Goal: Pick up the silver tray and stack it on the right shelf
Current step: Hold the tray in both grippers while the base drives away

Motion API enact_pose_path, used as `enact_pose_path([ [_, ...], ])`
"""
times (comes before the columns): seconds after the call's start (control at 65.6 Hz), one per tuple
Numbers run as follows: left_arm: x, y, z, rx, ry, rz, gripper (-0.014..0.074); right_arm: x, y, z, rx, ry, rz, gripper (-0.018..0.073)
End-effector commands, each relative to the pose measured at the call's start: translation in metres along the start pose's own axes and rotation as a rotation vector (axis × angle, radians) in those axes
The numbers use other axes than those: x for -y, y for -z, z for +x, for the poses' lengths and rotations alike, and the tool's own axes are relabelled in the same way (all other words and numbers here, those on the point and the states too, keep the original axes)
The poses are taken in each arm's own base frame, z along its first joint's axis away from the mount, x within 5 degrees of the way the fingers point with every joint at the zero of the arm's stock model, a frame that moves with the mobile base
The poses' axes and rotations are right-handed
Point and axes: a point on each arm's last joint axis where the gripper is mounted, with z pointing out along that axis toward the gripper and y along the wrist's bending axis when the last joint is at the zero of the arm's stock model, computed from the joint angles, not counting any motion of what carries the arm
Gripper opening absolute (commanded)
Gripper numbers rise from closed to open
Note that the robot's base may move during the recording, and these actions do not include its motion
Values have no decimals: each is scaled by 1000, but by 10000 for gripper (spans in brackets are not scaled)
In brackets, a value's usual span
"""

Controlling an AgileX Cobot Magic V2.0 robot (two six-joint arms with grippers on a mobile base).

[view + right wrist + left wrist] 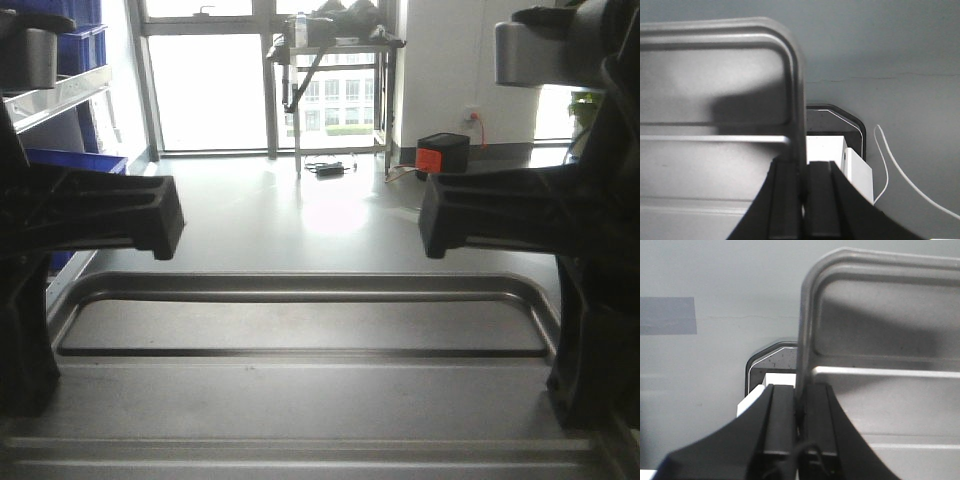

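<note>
The silver tray [300, 400] fills the lower front view, held level above the floor, with a long raised rib [300, 352] across its floor. My left gripper [25, 385] is shut on its left rim. In the left wrist view the gripper [801, 390] pinches the rim [807, 315] between both pads. My right gripper [580, 395] is shut on the right rim. In the right wrist view the gripper [802, 166] clamps the rim [797, 90]. The right shelf is out of view.
A rack with blue bins [75, 50] stands at the left. A metal table [335, 45] and a black-and-orange box [442, 153] stand far ahead by the windows. White boxes [860, 172] and a white cable [895, 170] lie below the tray on my base.
</note>
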Motion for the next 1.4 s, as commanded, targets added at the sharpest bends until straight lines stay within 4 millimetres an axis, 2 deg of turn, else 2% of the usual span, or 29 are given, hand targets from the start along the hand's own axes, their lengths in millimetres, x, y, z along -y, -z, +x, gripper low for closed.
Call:
enact_pose_path([
  [0.0, 0, 12, -3, 36, 2, 22, -101, -2, 11, -4, 50, 15, -36, 57],
  [1.387, 0, 12, -3, 36, 2, 22, -101, -2, 11, -4, 49, 15, -34, 57],
])
